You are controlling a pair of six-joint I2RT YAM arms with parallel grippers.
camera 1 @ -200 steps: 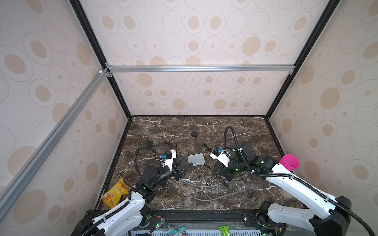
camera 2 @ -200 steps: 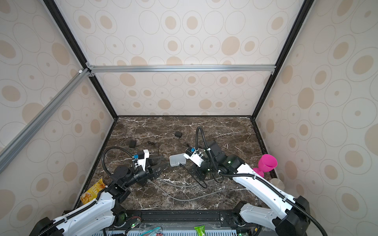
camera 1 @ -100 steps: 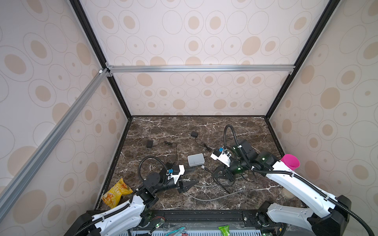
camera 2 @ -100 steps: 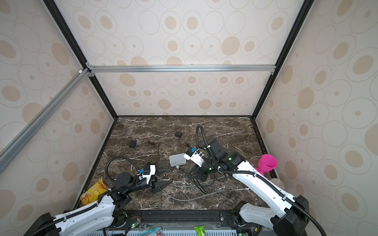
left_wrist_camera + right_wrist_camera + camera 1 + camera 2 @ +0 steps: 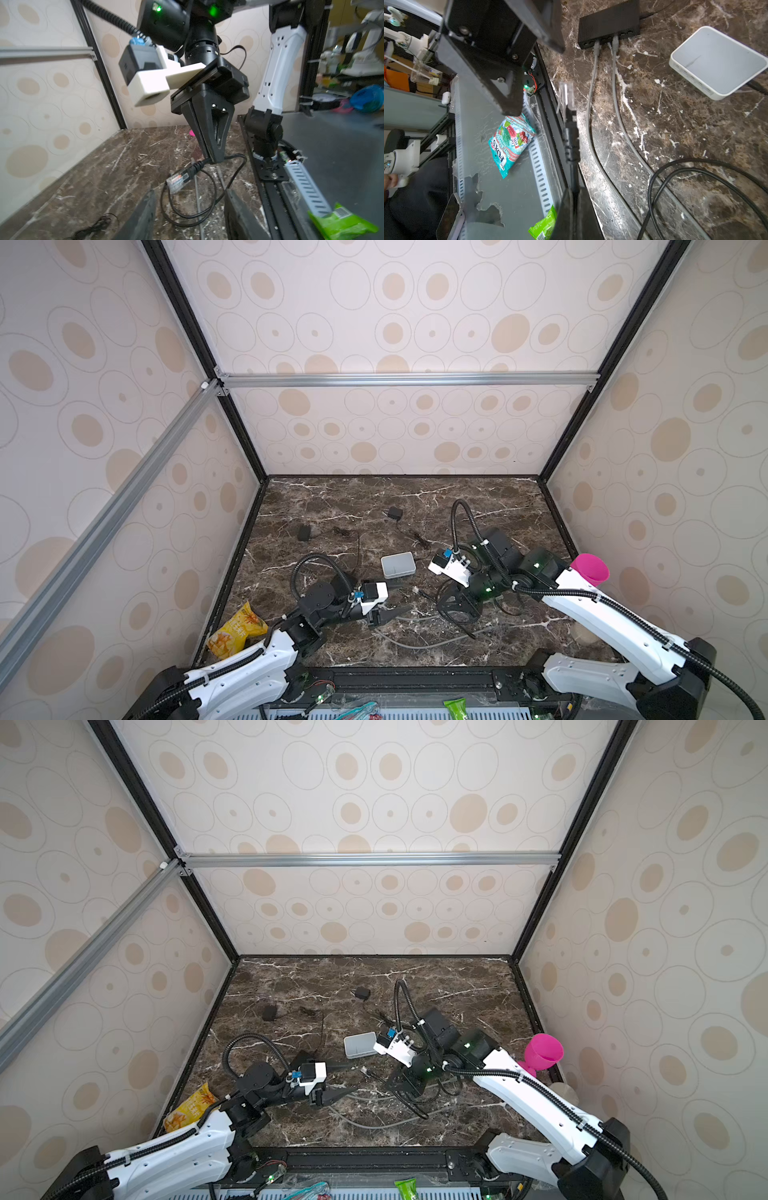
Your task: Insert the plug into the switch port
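Observation:
My right gripper point(image 5: 574, 195) is shut on a black cable, and the cable's clear plug point(image 5: 566, 93) sticks out ahead of the fingertips. The plug points toward the black switch point(image 5: 609, 22), well short of its row of ports. Two grey cables point(image 5: 591, 83) are plugged into the switch. In the left wrist view the right gripper point(image 5: 214, 160) hangs well above the marble with the plug point(image 5: 178, 180) below its tip. My left gripper point(image 5: 189, 218) is open and empty, facing that plug. In both top views the left gripper point(image 5: 388, 605) point(image 5: 338, 1079) covers most of the switch.
A white box point(image 5: 398, 565) point(image 5: 718, 62) lies just behind the grippers. Black cable loops point(image 5: 695, 176) and grey cables point(image 5: 428, 641) trail across the marble. Two black adapters point(image 5: 394, 513) point(image 5: 304, 533) lie farther back. A yellow snack bag point(image 5: 237, 628) sits front left, a pink cup point(image 5: 590, 568) at right.
My left gripper has pulled back from beside the white box toward the front of the table, staying open. The right gripper has shifted slightly forward, still shut on the cable.

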